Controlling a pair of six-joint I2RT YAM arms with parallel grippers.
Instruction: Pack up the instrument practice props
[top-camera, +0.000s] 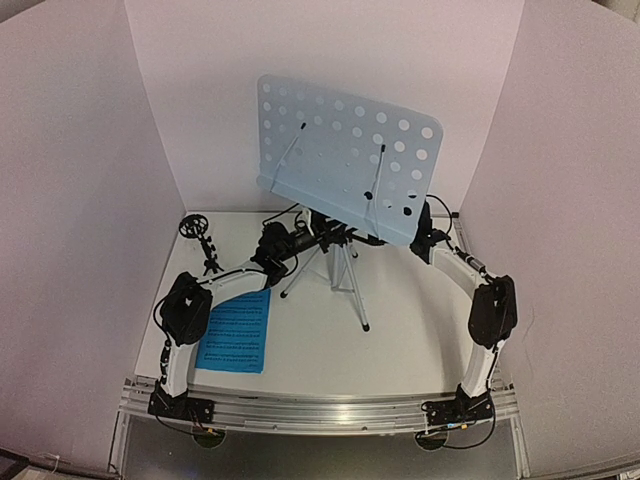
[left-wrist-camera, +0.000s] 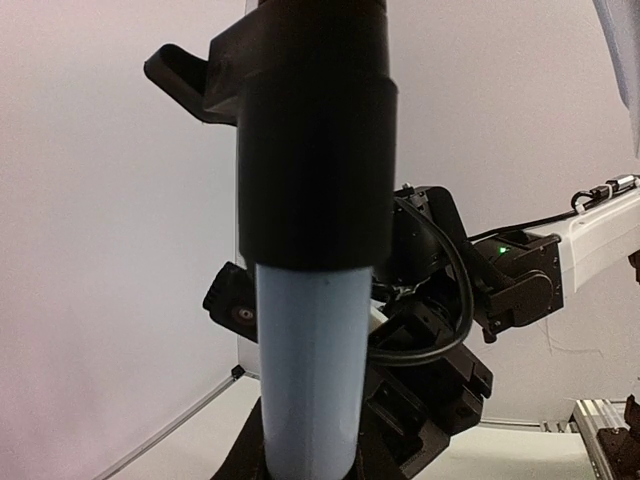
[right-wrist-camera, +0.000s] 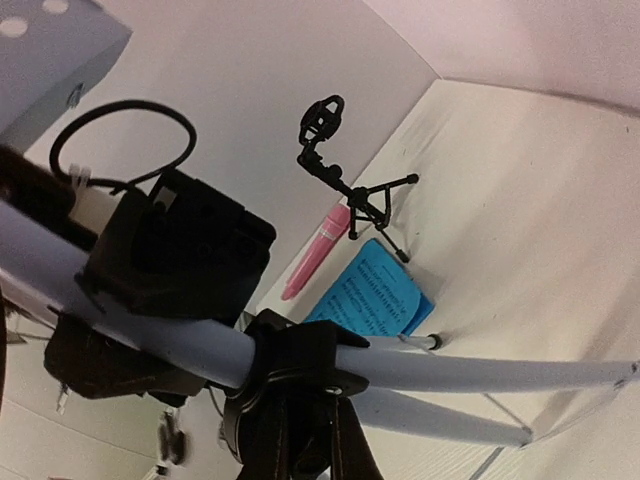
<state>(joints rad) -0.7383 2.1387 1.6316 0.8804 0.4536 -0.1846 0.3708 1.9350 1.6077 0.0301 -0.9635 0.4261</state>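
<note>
Up close, a blue music sheet lies on the bench, nearer than the left fingers, which are apparently clamped on the pole of the silver-tripod stand. Whether the right fingers, just beyond under its desk, are apart or together cannot be told. Collapsing the stand seems in hand; next, a steady hold while its collar slides.

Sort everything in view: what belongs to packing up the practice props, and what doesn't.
Belongs to the job:
music stand
blue sheet music
black tripod mic stand
pink microphone

Not part of it:
left arm
right arm
aluminium rail
table
</note>
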